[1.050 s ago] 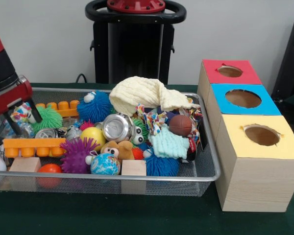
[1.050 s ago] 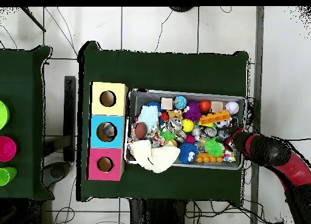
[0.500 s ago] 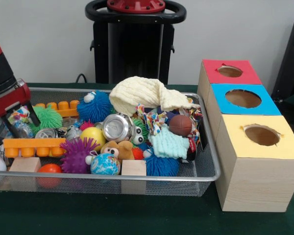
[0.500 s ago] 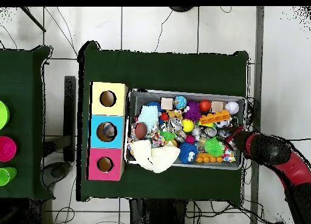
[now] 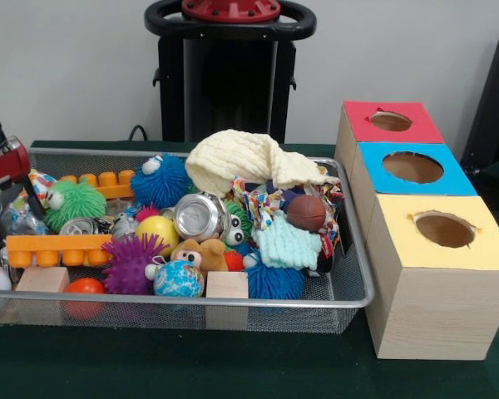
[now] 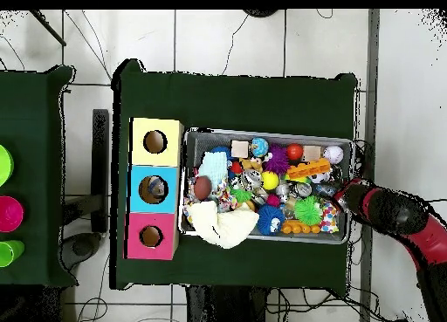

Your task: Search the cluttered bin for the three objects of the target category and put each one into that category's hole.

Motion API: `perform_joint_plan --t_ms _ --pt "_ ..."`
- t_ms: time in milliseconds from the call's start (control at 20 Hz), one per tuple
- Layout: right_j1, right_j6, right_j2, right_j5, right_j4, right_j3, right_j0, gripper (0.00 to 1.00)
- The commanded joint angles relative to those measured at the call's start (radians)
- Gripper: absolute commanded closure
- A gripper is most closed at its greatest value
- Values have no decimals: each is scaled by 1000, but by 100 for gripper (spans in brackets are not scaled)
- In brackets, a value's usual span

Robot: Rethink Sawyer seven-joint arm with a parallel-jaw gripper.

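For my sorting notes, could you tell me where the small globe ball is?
In the front view, the globe ball lies at the bin's near edge, between the purple spiky ball and a wooden block.

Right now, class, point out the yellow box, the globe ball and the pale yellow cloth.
yellow box (image 5: 449, 249), front view, on its yellow top beside the hole.
globe ball (image 5: 178, 279), front view, on its blue middle.
pale yellow cloth (image 5: 237, 158), front view, on the top of the heap.

Mesh bin (image 5: 349, 287) crammed w/ toys; 3 holed boxes (image 5: 437, 274) beside
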Motion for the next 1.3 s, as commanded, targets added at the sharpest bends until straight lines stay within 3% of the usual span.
perform_joint_plan --t_ms 50,600,900,1300 --pt "20 -18 -1 27 -32 -96 13 0" --pt "43 19 -16 -25 -45 -47 10 0" --pt "85 32 -52 -78 -91 -19 9 0" --pt "72 51 -67 -123 -120 31 2 0"
